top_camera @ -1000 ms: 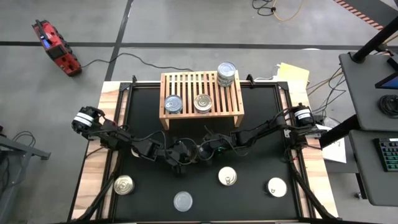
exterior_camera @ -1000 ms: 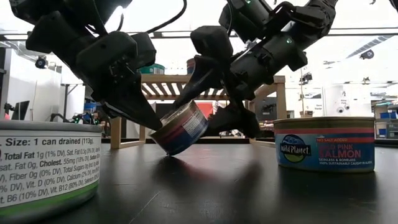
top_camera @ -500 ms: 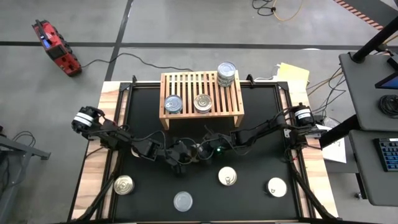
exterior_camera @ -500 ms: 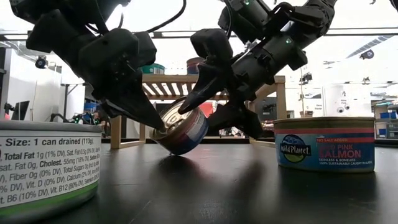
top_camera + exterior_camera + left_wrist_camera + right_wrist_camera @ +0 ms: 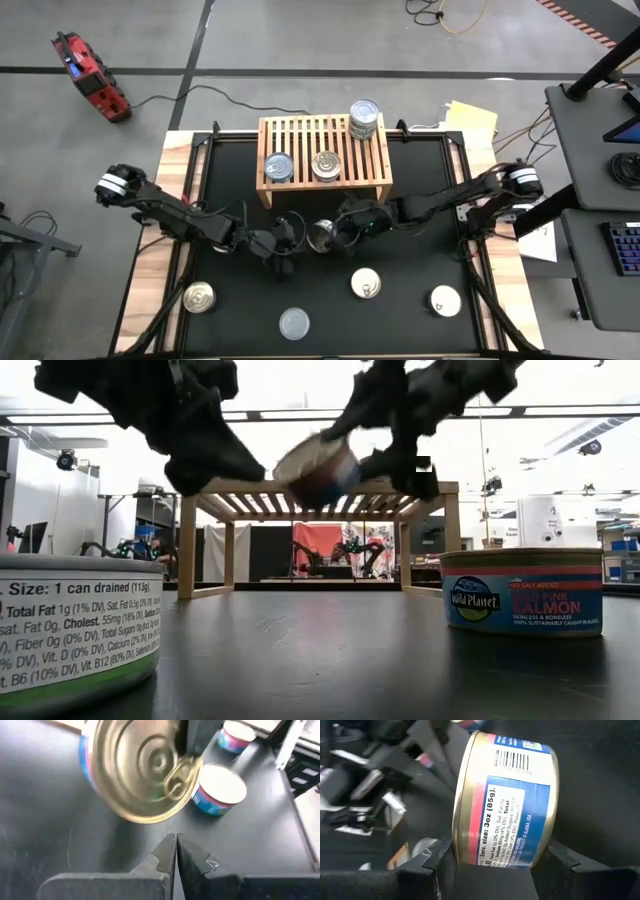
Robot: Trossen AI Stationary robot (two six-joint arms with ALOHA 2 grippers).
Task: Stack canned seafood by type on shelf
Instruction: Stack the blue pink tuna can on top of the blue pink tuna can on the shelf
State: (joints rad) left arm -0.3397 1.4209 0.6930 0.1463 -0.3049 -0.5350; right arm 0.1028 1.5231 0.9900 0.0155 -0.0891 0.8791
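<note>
High view: my right gripper (image 5: 330,235) sits over the black mat (image 5: 420,180), just in front of the shelf (image 5: 322,150), clamped on a can (image 5: 322,236) turned on its side. My left gripper (image 5: 285,243) is just beside it on the far side of the can, apart from the can. On the shelf beyond my grippers stand a silver-lidded can (image 5: 278,167), a gold-lidded can (image 5: 326,165) and a stack of cans (image 5: 364,116) at the back corner. Nearer the front edge than my grippers lie four more cans: gold lid (image 5: 199,297), grey lid (image 5: 294,323), pull-tab lid (image 5: 366,284), white lid (image 5: 445,300).

Low view: the held can (image 5: 318,468) hangs tilted, clear of the mat, level with the shelf top (image 5: 320,490). The left gripper (image 5: 215,460) is beside it, also raised. A salmon can (image 5: 524,592) and a white-labelled can (image 5: 78,625) stand on the mat in the foreground.

Left wrist view: my left fingers (image 5: 170,855) are pressed together with nothing between them. Just ahead is the gold pull-tab lid of the held can (image 5: 142,770), with a dark finger of the right gripper (image 5: 197,737) across its rim. Farther off, two pink-and-blue cans (image 5: 219,789) (image 5: 235,735) stand on the mat.

Right wrist view: my right fingers (image 5: 437,860) grip the can (image 5: 505,800) by its lid and its base, so the blue, pink and white label faces the camera. The left arm (image 5: 395,760) shows beyond it.
</note>
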